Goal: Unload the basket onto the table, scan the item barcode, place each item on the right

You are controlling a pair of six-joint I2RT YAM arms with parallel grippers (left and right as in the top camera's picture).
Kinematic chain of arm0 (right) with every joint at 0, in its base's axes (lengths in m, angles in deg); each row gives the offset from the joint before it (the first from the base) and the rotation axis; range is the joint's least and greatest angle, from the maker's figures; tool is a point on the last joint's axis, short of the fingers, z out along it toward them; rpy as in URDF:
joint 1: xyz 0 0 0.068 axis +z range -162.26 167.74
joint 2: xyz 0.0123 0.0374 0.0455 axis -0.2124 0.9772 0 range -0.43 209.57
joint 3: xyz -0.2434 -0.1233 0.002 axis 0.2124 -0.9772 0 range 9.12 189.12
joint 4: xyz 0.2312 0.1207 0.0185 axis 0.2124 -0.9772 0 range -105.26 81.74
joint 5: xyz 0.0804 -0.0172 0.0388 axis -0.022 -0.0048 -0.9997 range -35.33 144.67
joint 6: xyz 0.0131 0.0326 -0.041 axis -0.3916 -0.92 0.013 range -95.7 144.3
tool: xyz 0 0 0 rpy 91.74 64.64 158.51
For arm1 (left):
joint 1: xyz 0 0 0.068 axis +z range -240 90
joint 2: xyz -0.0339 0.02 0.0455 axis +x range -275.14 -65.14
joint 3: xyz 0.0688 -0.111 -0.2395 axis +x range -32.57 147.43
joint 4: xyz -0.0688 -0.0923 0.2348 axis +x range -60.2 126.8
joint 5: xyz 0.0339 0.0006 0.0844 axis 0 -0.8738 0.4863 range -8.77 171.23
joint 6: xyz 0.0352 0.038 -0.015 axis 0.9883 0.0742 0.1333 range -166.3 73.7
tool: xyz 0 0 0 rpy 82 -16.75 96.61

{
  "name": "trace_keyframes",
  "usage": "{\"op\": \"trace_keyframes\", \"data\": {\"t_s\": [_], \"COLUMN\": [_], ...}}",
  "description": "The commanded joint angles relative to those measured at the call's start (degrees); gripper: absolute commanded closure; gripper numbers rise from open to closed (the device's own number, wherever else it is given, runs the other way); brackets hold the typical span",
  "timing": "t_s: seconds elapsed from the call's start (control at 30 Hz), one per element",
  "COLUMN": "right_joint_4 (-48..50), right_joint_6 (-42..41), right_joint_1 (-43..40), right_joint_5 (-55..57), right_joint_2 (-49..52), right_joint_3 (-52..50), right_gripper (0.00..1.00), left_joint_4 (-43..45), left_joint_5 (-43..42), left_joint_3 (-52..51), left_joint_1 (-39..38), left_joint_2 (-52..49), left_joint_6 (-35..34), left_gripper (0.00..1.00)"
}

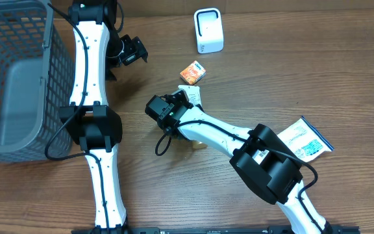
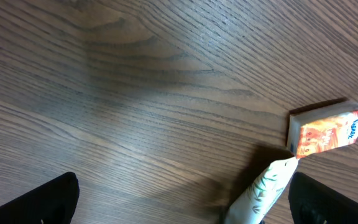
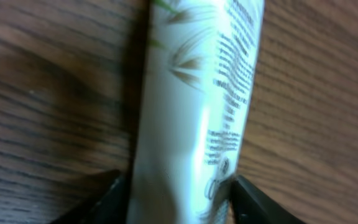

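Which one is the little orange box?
Find the white scanner standing at the far side of the wooden table. Just in front of it lies the little orange box, next to the tip of a white tube. It is the only orange thing: the tube is white with green leaves, and the packet on the right is white and blue.

White leaf-printed tube (image 2: 260,196) just beside orange carton (image 2: 328,129) on wooden table (image 2: 135,93), lower right.
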Motion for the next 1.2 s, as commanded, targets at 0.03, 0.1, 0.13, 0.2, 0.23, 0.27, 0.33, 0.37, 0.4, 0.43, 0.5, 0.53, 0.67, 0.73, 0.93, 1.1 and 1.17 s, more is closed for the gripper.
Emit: {"op": "trace_keyframes", "data": {"t_s": [0.03, 0.1, 0.13, 0.2, 0.23, 0.27, 0.33, 0.37, 0.4, 0.43, 0.5, 0.53, 0.67, 0.73, 0.93, 1.1, 1.17], "right_joint_4": [0.0, -0.2, -0.8, -3.0, -4.2, -5.8, -9.1, -11.2, -14.8, -15.8, -17.3, -17.4, -14.8, -10.6, 4.2, 17.1, 26.3], "right_joint_6": [-1.8, -2.4, -3.4, -5.0, -5.1, -5.0, -5.0, -4.5, -3.5, -2.3, 1.3, 2.0, 2.8, 2.8, -3.4, -15.3, -24.5], "right_joint_1": [-0.4, -0.9, -1.3, -2.3, -2.8, -3.7, -5.5, -6.9, -9.8, -11.1, -14.7, -16.3, -23.3, -27.2, -34.6, -37.0, -37.3], "right_joint_5": [0.3, 0.3, 0.3, 0.0, -0.6, -1.7, -4.5, -7.4, -13.6, -17.0, -28.1, -32.9, -52.3, -64.0, -84.4, -89.1, -93.0], "right_joint_2": [1.1, 1.1, 1.1, 1.1, 1.1, 1.1, 1.1, 1.1, 1.1, 1.1, 1.1, 1.1, 1.1, 1.1, 3.5, 6.9, 10.3], "right_joint_3": [-0.1, -0.1, 0.3, 2.6, 4.2, 6.5, 11.6, 15.3, 22.3, 24.9, 31.4, 33.5, 38.6, 38.6, 38.1, 38.0, 38.0], "right_gripper": [0.76, 0.92, 0.96, 0.96, 0.96, 0.96, 0.96, 0.96, 0.96, 0.96, 0.96, 0.96, 0.96, 0.96, 0.96, 0.96, 0.96], "left_joint_4": [-0.2, -0.2, -0.2, -0.2, -0.2, -0.2, -0.2, -0.2, -0.2, -0.2, -0.2, -0.2, -0.2, -0.2, -0.2, -0.2, -0.2], "left_joint_5": [1.0, 1.0, 1.0, 1.0, 1.0, 1.0, 1.0, 1.0, 1.0, 1.0, 1.0, 1.0, 1.0, 1.0, 1.0, 1.0, 1.0], "left_joint_3": [0.1, 0.1, 0.1, 0.1, 0.1, 0.1, 0.1, 0.1, 0.1, 0.1, 0.1, 0.1, 0.1, 0.1, 0.1, 0.1, 0.1], "left_joint_1": [0.5, 0.5, 0.4, 0.5, 0.5, 0.5, 0.4, 0.4, 0.4, 0.4, 0.4, 0.4, 0.4, 0.4, 0.1, 0.1, -0.1], "left_joint_2": [0.4, 0.4, 0.4, 0.4, 0.4, 0.4, 0.4, 0.4, 0.4, 0.4, 0.4, 0.4, 0.4, 0.4, 0.4, 0.4, 0.4], "left_joint_6": [1.4, 1.4, 1.4, 1.4, 1.4, 1.4, 1.4, 1.4, 1.4, 1.4, 1.4, 1.4, 1.5, 1.6, 1.6, 1.6, 1.6], "left_gripper": [0.0, 0.0, 0.0, 0.0, 0.0, 0.0, 0.0, 0.0, 0.0, 0.0, 0.0, 0.0, 0.0, 0.0, 0.0, 0.0, 0.0]}}
